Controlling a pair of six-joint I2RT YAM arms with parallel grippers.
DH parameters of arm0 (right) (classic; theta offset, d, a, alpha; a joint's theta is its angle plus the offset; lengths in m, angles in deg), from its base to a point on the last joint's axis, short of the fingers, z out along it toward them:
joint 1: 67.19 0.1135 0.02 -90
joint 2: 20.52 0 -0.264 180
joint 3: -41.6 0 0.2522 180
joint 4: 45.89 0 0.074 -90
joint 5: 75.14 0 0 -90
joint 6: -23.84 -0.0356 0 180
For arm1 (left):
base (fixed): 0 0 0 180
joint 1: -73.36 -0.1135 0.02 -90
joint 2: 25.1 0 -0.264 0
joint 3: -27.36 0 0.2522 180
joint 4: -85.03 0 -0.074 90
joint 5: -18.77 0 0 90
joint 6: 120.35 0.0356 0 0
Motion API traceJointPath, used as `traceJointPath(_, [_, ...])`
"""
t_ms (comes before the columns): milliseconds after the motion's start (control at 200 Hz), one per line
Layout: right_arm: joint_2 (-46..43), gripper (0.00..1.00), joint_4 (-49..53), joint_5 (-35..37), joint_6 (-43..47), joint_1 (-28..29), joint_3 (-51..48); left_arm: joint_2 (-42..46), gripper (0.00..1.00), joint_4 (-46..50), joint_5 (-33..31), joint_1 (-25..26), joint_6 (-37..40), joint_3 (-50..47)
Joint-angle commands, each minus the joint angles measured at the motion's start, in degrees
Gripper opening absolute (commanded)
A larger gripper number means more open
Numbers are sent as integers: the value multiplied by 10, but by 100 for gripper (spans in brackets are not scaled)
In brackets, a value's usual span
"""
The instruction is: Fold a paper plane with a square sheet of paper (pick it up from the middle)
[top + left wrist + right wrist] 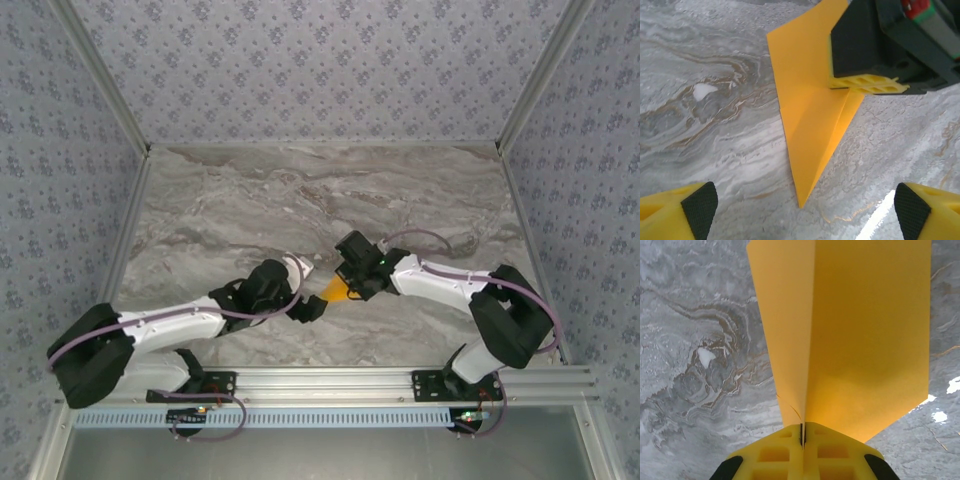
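Near the middle of the marble table (250,200), between the two arms, the orange paper plane (810,120) lies as a narrow pointed dart, its tip aimed at the left gripper (308,308) and its wide end caught in the right gripper (802,432); the right jaws are closed tight on the centre crease, seemingly so that the two flaps hold together and the shape does not spring apart; the left jaws stand wide apart with nothing between them, their black pads (700,210) either side of the tip and clear of the paper, a stance that would suit a fresh pinch near the nose; whether the tip touches the table I cannot tell for certain, though it looks to rest there; folding appears close to done, and the main risk is the thin paper slipping or creasing crookedly if the clamp shifts.
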State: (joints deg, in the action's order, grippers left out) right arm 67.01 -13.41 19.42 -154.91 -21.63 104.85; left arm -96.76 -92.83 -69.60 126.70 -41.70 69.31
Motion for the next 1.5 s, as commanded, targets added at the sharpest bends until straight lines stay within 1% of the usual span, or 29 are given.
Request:
traceJointPath(0, [-12, 0, 28, -14, -39, -12, -7, -36, 90, -80, 0, 2, 68, 8])
traceJointPath(65, [-12, 0, 29, -26, -41, -19, -9, -63, 85, -98, 8, 2, 84, 15])
traceJointPath(115, [-12, 0, 29, -36, -41, -25, -10, -80, 79, -121, 6, 2, 94, 14])
traceJointPath(215, [-11, 0, 31, -54, -41, -35, -14, -111, 78, -205, 4, 2, 107, -8])
traceJointPath(280, [-12, 0, 30, -68, -35, -41, -16, -129, 78, -232, 14, 2, 112, -9])
traceJointPath(430, [-10, 0, 25, -96, -30, -52, -18, -169, 73, -264, 47, 2, 116, -1])
traceJointPath(570, [-9, 0, 21, -116, -28, -59, -22, -200, 70, -271, 71, 2, 119, 13])
traceJointPath(740, [-9, 0, 19, -134, -25, -65, -25, -229, 69, -298, 74, 2, 126, 15])
traceJointPath(909, [-8, 0, 16, -153, -23, -68, -27, -252, 64, -304, 76, 2, 134, 29])
traceJointPath(1104, [-7, 0, 15, -168, -21, -69, -28, -260, 49, -290, 86, 2, 138, 42])
traceJointPath(1264, [-6, 0, 13, -178, -15, -70, -27, -261, 36, -276, 80, 2, 149, 43])
traceJointPath(1334, [-6, 0, 13, -179, -14, -72, -26, -259, 33, -270, 80, 2, 151, 43])
traceJointPath(1444, [-7, 12, 12, -183, -8, -75, -25, -258, 28, -267, 79, 2, 153, 44])
traceJointPath(1494, [-8, 19, 13, -183, -3, -78, -23, -259, 25, -265, 79, 2, 152, 46])
